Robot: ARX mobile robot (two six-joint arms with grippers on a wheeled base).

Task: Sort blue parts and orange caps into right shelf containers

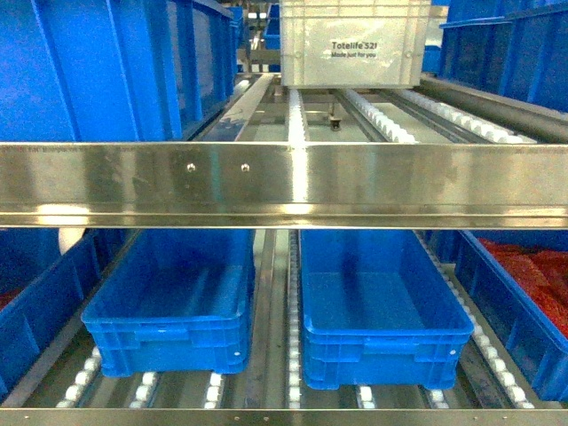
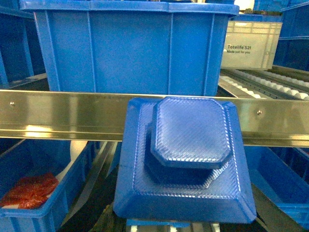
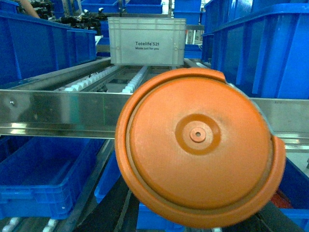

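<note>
Head view: polished steel crossbar across mid frame, w/ two rivets left of centre. Below it, lower centre, two shallow bright-blue plastic crates on roller rails: left crate and right crate, side by side w/ a roller track between, both showing bare floors. Far lower right, another blue crate w/ a heap of red-orange pieces. Far lower left, edge of one more blue bin. Upper left, tall deep blue ribbed crate on upper level. Upper centre, pale grey tote marked "Totelife 521". No arms or pincers seen here.

Left wrist view: square blue textured plastic part w/ raised octagonal top filling lower centre, in front of the steel bar. Left pincer itself hidden behind part; it's gripping the part. Deep blue crate above the bar, upper centre. Lower left, blue bin holding red-orange pieces. Grey tote upper right.

Right wrist view: round orange plastic cap w/ central boss filling centre-right, tilted, facing camera. Right pincer partly behind cap; it's gripping the cap. Shallow blue crate lower left, below bar. Grey tote upper centre; tall blue crates upper right.
</note>
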